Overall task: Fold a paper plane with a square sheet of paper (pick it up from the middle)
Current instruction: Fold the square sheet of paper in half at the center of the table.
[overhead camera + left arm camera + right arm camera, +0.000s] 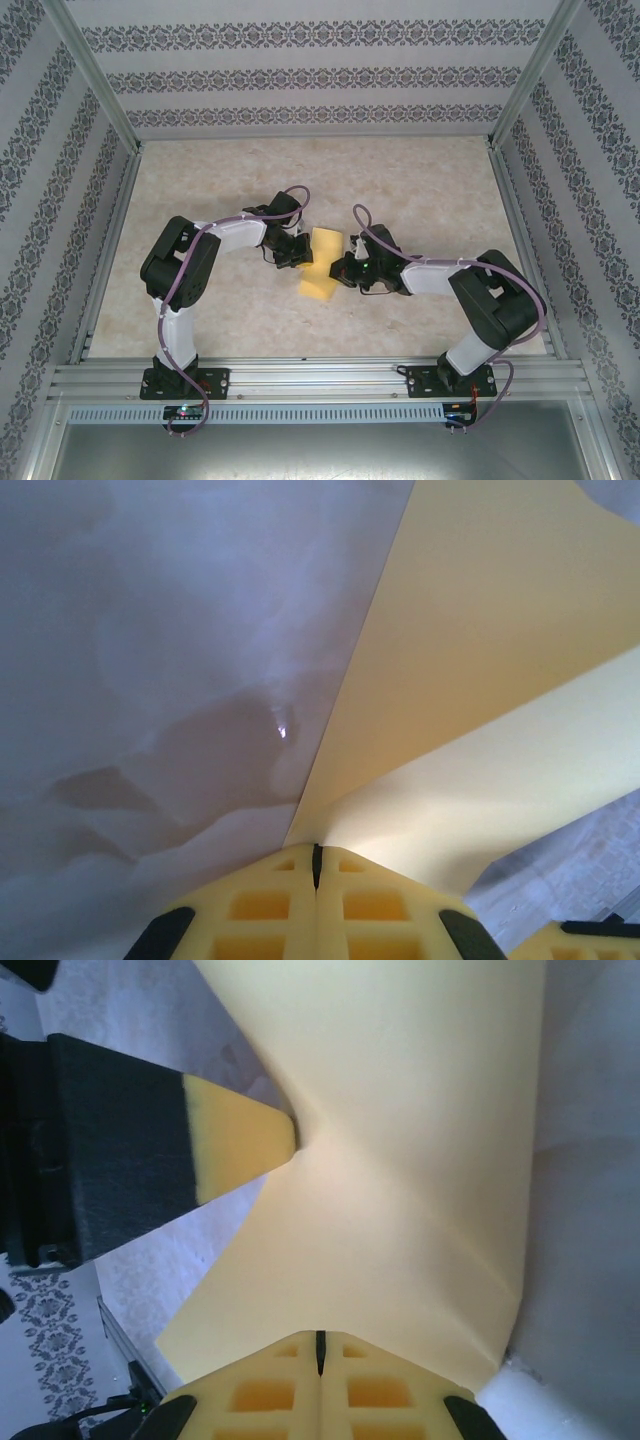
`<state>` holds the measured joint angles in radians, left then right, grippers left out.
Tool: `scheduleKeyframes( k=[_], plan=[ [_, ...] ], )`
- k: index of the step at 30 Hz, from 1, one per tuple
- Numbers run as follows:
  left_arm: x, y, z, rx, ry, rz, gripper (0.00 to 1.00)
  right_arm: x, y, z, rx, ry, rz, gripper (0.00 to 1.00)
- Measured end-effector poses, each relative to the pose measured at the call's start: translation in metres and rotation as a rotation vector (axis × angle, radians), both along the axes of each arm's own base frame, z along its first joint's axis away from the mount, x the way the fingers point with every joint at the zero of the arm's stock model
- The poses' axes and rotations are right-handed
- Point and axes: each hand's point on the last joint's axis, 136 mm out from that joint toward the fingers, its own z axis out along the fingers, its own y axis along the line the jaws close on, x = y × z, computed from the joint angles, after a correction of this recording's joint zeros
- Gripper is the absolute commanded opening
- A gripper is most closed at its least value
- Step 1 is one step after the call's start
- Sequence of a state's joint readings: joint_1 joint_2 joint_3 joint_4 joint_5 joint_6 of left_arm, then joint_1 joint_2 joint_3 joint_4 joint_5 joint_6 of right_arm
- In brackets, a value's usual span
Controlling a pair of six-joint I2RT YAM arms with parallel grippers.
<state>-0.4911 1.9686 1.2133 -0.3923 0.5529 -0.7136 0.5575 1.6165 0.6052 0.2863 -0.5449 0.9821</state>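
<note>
The square sheet of paper point(322, 262) is plain yellow and hangs bent between my two grippers over the middle of the table. My left gripper point(297, 255) is shut on its left edge. In the left wrist view the jaws point(316, 852) meet on the paper point(480, 680), which fans away in two curved flaps. My right gripper point(342, 270) is shut on the opposite edge. In the right wrist view the sheet point(400, 1160) spreads from my closed jaws point(320, 1338) to the left gripper's yellow fingertip point(240, 1135) at its far edge. A faint crease point(480, 1270) crosses the sheet.
The pale marbled tabletop point(420, 190) lies under the paper. Patterned walls point(310, 75) and aluminium posts close in the back and both sides. A metal rail point(320, 380) with both arm bases runs along the near edge.
</note>
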Motion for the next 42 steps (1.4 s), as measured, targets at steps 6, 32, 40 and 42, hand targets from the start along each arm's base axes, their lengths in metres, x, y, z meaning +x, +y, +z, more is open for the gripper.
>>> scheduleKeyframes(
  k=[6, 32, 40, 42],
  plan=[
    [0.0, 0.0, 0.0, 0.002, -0.001, 0.001, 0.0, -0.012, -0.004, -0.026, -0.009, 0.055, 0.008, 0.04],
    [0.0, 0.001, 0.0, 0.003, -0.002, 0.001, 0.0, -0.033, 0.01, -0.026, 0.012, 0.046, 0.069, 0.05],
    [0.0, 0.001, 0.0, 0.003, -0.003, -0.002, 0.0, -0.036, 0.006, -0.023, 0.011, 0.037, 0.061, 0.06],
    [0.0, 0.001, 0.0, 0.003, -0.003, -0.001, 0.0, -0.039, 0.006, -0.019, 0.01, 0.038, 0.065, 0.06]
  ],
)
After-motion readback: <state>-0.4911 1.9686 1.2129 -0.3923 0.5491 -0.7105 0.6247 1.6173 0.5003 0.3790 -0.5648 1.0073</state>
